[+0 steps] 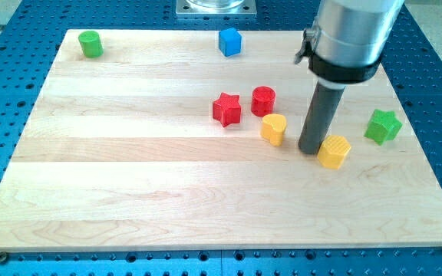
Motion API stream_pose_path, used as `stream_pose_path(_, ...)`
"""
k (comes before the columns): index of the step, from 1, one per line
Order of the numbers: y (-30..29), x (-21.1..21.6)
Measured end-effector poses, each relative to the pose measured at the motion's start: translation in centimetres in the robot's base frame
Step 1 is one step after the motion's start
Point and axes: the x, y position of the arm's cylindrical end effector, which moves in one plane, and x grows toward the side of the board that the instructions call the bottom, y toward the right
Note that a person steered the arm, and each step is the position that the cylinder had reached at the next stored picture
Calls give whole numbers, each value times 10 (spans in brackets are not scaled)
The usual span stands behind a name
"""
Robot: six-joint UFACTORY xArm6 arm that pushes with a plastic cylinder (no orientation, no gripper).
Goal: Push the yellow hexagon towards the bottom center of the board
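Observation:
The yellow hexagon (334, 151) lies on the wooden board (129, 192) at the view's right of centre. My tip (310, 150) rests on the board right at the hexagon's left side, touching or almost touching it. The rod rises from there to the grey arm body at the view's top right. A yellow heart-shaped block (274, 129) lies just left of the tip.
A red star (226, 109) and a red cylinder (263, 100) lie left of the rod. A green star (382, 126) lies near the right edge. A blue cube (229, 41) and a green cylinder (90, 44) stand along the top edge.

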Motion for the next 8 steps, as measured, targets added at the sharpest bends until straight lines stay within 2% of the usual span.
stream_pose_path(2, 67, 2)
stream_pose_path(3, 74, 2)
stream_pose_path(7, 85, -100)
stream_pose_path(8, 144, -109)
